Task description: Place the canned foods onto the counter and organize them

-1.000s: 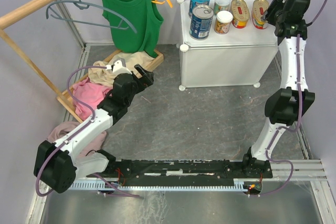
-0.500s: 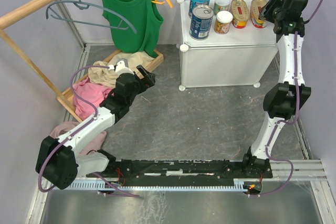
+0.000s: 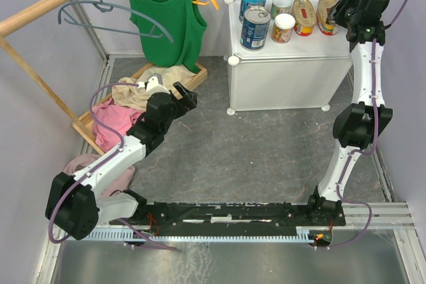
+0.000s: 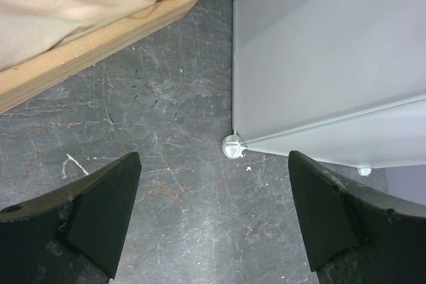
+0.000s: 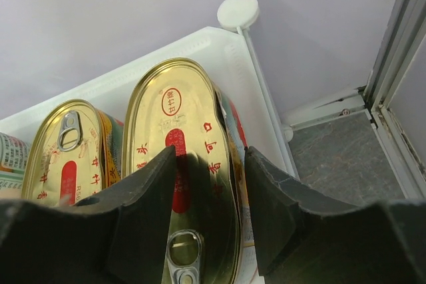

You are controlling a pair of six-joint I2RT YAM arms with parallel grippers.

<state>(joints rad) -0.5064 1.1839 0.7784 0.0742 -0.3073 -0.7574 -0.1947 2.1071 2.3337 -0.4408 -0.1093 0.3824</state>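
Six cans [image 3: 255,26] stand sorted by kind on the white cube table [image 3: 293,44], so the job looks nearly done. Right fingers [image 5: 143,191] straddle the rightmost oval tin [image 5: 170,98] at the back corner, half closed, cannot tell if grasping or released; left fingers [image 4: 100,211] are spread wide, holding nothing

Right wrist view cuts the right-hand oval tin [image 5: 166,108] off at the bottom, with the right gripper [image 5: 210,154] covering its sides.
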